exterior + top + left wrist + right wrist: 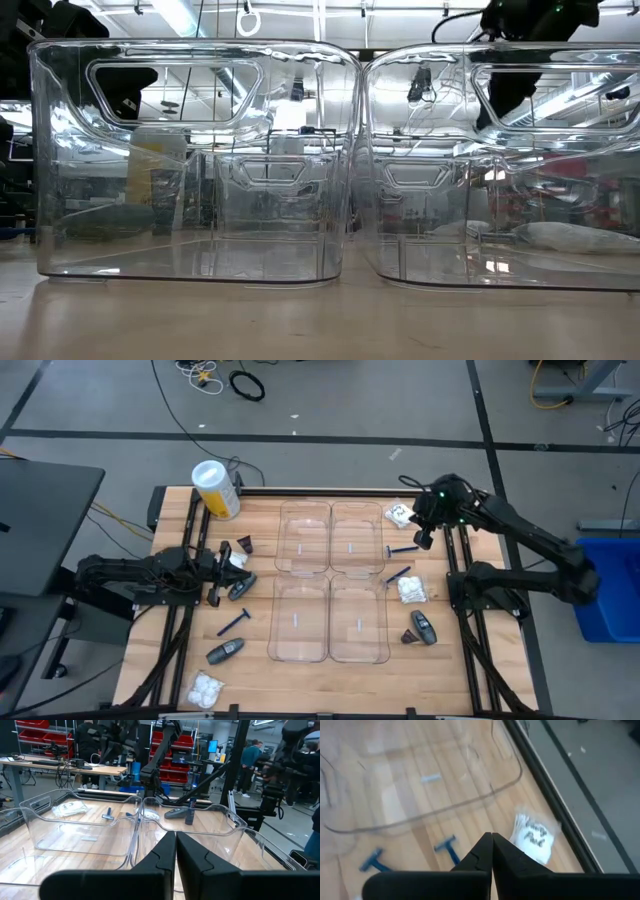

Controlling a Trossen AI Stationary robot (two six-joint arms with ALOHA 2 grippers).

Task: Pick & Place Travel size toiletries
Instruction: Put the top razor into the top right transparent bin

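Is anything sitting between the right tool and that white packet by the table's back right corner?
Nothing visible. The right tool hangs shut and empty above the wood, and the white packet lies just beside its tip on bare table. The clear tray and the blue razor sit off to the sides.

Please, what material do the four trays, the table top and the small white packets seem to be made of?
Trays: clear glossy rigid plastic, apparently; the wood shows through.
Table top: pale wood planks with visible grain.
White packets: probably thin crinkly plastic film; wrinkled and shiny.
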